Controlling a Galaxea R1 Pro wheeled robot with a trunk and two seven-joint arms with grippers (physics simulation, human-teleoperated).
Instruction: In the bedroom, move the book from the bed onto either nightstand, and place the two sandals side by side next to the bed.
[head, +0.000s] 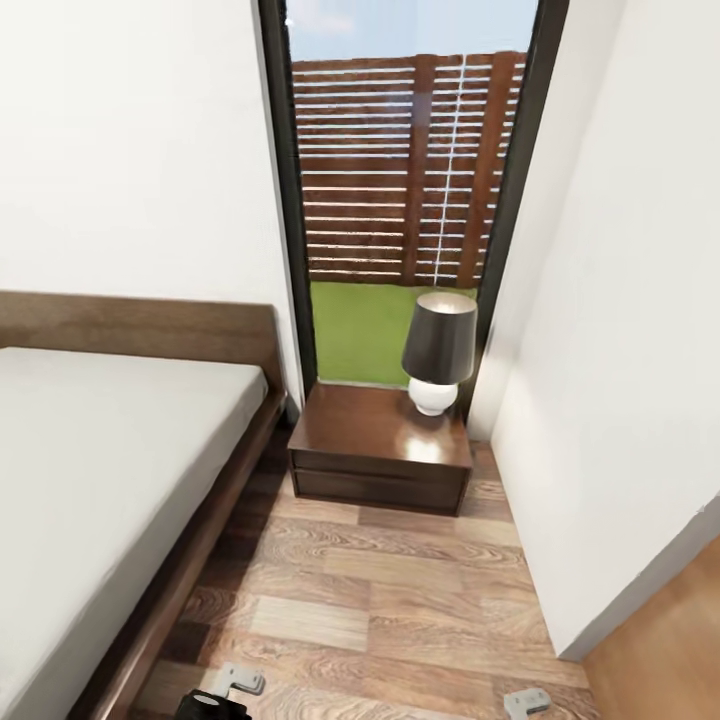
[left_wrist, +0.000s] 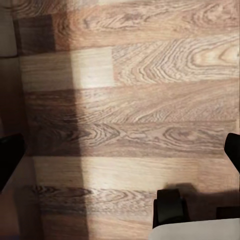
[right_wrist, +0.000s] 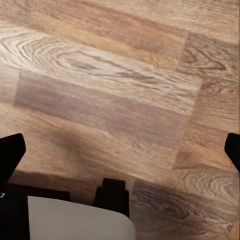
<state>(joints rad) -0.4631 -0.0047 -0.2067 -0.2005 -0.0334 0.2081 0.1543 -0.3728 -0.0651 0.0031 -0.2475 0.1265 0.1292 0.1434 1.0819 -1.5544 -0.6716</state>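
Note:
The bed (head: 100, 470) fills the left of the head view, with a light-grey mattress, dark wood frame and headboard (head: 140, 325). One nightstand (head: 375, 440) stands in the corner beside it, under the tall window (head: 410, 180). The book and the sandals are out of view. Both wrist views look down on wood-plank floor. My left gripper (left_wrist: 120, 155) is open, dark fingertips (left_wrist: 10, 157) wide apart with bare floor between them. My right gripper (right_wrist: 122, 150) is open the same way, fingertips (right_wrist: 11, 150) at the picture's edges.
A lamp (head: 438, 350) with a dark shade and white base stands on the nightstand's right half. A white wall (head: 620, 350) closes the right side, leaving a narrow floor strip (head: 370, 600) between it and the bed. My base's white body (right_wrist: 75, 220) and dark wheel (left_wrist: 170, 207) show below the grippers.

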